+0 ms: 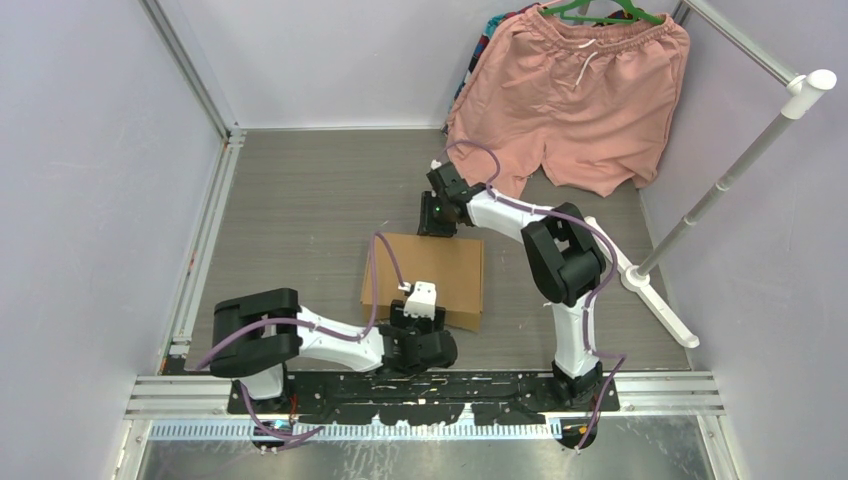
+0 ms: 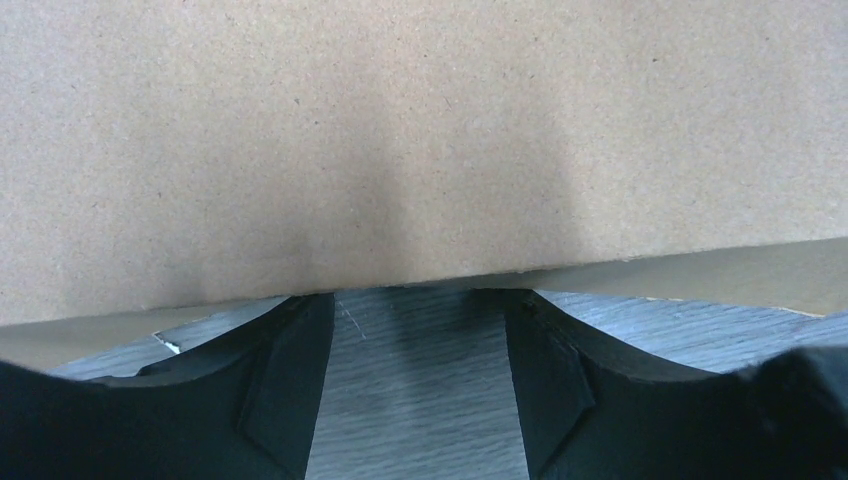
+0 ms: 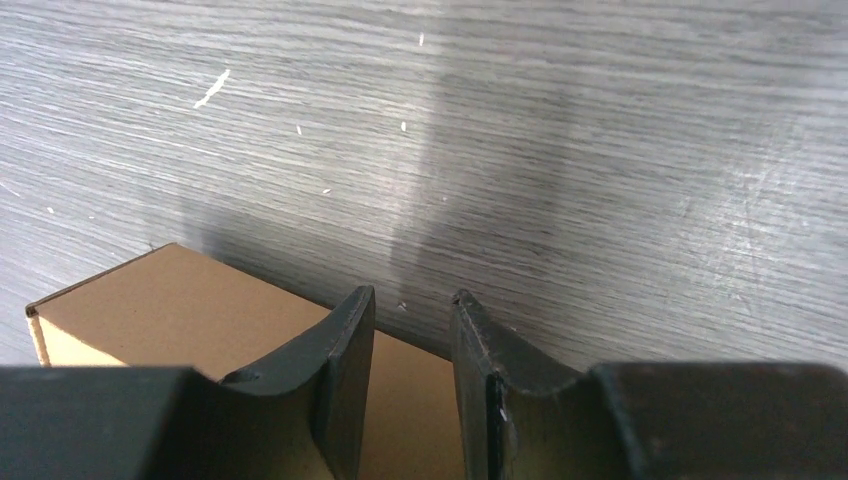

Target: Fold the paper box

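The paper box [image 1: 440, 265] lies in the middle of the table as a closed, flat brown cardboard shape. My left gripper [image 1: 420, 312] is at its near edge. In the left wrist view the box's side wall [image 2: 420, 140] fills the upper frame, and the left gripper [image 2: 420, 300] stands open with only table between its fingers, tips right at the wall's lower edge. My right gripper [image 1: 437, 215] is low at the box's far edge. In the right wrist view the right gripper [image 3: 412, 300] is narrowly open beside the box, holding nothing.
Pink shorts [image 1: 575, 95] hang on a hanger at the back right. A white rack pole [image 1: 730, 175] with a foot on the table stands to the right. Metal rails [image 1: 205, 240] run along the table's left side.
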`<state>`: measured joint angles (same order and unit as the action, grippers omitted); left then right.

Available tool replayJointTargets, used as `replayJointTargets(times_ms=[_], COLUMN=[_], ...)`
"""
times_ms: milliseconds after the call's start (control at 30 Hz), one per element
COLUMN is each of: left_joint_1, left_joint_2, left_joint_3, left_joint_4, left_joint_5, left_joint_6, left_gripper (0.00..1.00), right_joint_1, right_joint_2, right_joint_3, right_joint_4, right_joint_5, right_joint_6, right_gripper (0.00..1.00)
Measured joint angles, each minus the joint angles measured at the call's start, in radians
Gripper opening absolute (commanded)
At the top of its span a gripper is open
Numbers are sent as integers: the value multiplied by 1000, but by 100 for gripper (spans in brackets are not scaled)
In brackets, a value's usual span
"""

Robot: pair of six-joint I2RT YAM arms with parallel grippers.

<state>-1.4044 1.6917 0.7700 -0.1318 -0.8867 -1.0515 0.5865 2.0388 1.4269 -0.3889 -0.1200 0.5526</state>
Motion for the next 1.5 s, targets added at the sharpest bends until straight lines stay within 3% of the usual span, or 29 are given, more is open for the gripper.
replayJointTargets(times_ms=[133,367,700,1067,1333,1500], left_joint_1=[2,31,30,24,121,148], left_joint_2=[4,25,-7,-76,-91,-52], left_joint_3=[-17,91,108,40,32,57], left_joint_4=[55,-95,-165,-113,-76,-54], left_joint_5=[-14,105,230,282,360,336], left_joint_6=[37,16,12,38,129,180], left_gripper=[63,67,67,66,64,65], right_joint_1=[-2,-6,-27,-28,-51,-65], right_joint_2=[-12,-12,-7,8,6,5], right_joint_3=[6,23,13,3,-8,-14], right_joint_4=[5,-28,-91,-104,-49,-10], right_joint_5=[0,1,-32,-83,-67,-41], right_joint_6=[-10,-33,-40,-40,-37,-27], right_gripper=[39,40,42,41,41,41])
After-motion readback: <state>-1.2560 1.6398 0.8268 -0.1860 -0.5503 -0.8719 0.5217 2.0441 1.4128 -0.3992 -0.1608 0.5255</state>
